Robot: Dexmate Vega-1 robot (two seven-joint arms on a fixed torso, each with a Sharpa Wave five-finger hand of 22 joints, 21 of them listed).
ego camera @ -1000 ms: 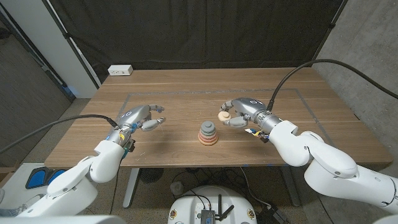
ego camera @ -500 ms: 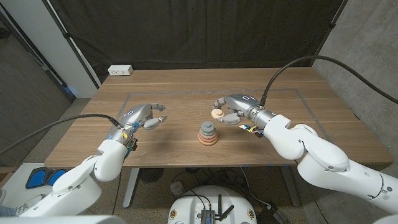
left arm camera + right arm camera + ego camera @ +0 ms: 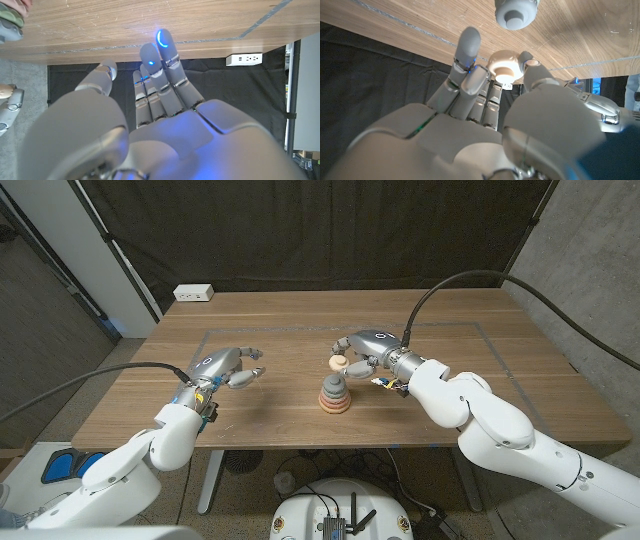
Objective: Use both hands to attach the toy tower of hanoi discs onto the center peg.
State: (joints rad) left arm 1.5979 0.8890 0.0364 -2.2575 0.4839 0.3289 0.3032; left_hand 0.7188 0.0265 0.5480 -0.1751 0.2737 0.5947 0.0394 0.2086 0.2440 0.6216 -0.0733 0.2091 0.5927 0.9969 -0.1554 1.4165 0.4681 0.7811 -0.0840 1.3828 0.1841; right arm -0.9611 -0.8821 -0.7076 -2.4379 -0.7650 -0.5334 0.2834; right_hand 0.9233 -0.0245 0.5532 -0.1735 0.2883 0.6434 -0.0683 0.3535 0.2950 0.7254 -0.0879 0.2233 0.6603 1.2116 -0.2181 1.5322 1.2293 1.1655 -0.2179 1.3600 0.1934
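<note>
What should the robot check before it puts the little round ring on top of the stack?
1. Ring held: the right hand pinches the small cream-coloured disc between thumb and fingers. Ok.
2. Disc above the tower: in the head view it sits just above the stack of grey and pink discs, slightly toward the far side. Exact line-up with the peg: cannot tell.
3. Peg free: the right wrist view shows the stack's grey top uncovered. Ok.
4. Left hand out of the way: it is well to the side of the stack, holding nothing. Ok.
5. Stack upright on the wooden table: looks straight. Ok.
</note>
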